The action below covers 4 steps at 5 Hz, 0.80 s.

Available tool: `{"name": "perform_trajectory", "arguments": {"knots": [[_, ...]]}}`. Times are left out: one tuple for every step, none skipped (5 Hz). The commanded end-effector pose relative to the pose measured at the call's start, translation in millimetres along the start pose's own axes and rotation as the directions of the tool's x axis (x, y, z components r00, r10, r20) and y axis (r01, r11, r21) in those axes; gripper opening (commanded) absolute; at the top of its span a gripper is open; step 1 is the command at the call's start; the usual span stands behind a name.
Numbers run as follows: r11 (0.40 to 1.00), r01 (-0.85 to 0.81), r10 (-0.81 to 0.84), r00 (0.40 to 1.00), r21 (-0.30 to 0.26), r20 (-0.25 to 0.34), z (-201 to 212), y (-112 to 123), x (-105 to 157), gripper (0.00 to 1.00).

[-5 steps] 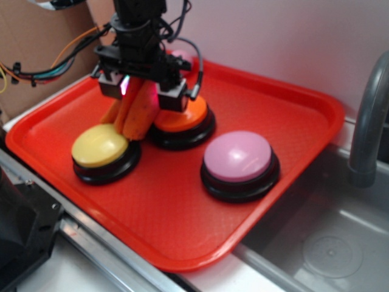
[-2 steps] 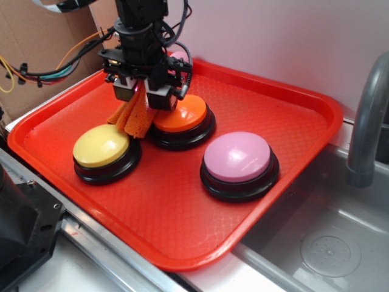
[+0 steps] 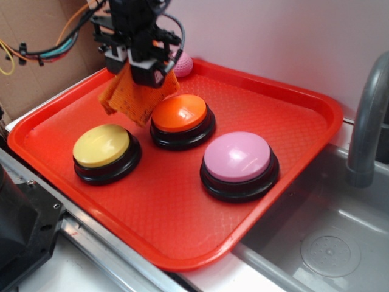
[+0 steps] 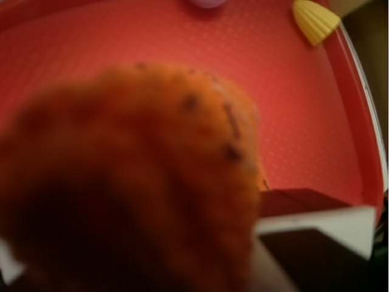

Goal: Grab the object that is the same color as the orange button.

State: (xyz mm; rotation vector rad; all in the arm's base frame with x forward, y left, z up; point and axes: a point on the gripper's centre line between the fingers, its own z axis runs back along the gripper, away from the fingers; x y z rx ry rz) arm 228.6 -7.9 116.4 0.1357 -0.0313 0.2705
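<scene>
While the counter's metal edge (image 3: 115, 255) is running along the near side, the red tray (image 3: 182, 237) is lying across it and carrying everything the task concerns. Taking the orange button (image 3: 181, 115) as the landmark, the pink button (image 3: 238, 159) is sitting nearer the camera and to its right, and the yellow button (image 3: 102, 148) is sitting nearer and to its left, both close by but not touching it. Just behind and left of the orange button, the orange cloth (image 3: 135, 96) is hanging in the air, clear of the tray, because the gripper (image 3: 137, 67) is pinching its upper edge between the fingers; they are closing narrowly on the fabric, so the rest is drooping loose below them. The wrist view is agreeing with this: the cloth (image 4: 140, 182) is filling the lens as a blur, too near to be lying on the tray. Its colour is matching the orange button's dome, which is why it, and not another item, is being held. Further back from the orange button, the pink ball (image 3: 183, 64) is resting at the tray's rear rim, and the yellow cone (image 4: 315, 20) is lying untouched near a corner.
</scene>
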Motion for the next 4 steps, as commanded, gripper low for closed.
{"name": "perform_trajectory", "arguments": {"knots": [[0.971, 0.176, -0.174, 0.984, -0.159, 0.027, 59.3, 3.4, -29.2, 0.0], [0.955, 0.212, -0.214, 0.977, -0.208, 0.011, 70.6, -1.2, -45.9, 0.0], [0.945, 0.231, -0.242, 0.97, -0.232, -0.021, 70.4, -5.0, -54.7, 0.0], [0.942, 0.194, -0.213, 0.976, -0.275, -0.042, 70.4, -7.8, -57.6, 0.0]]}}
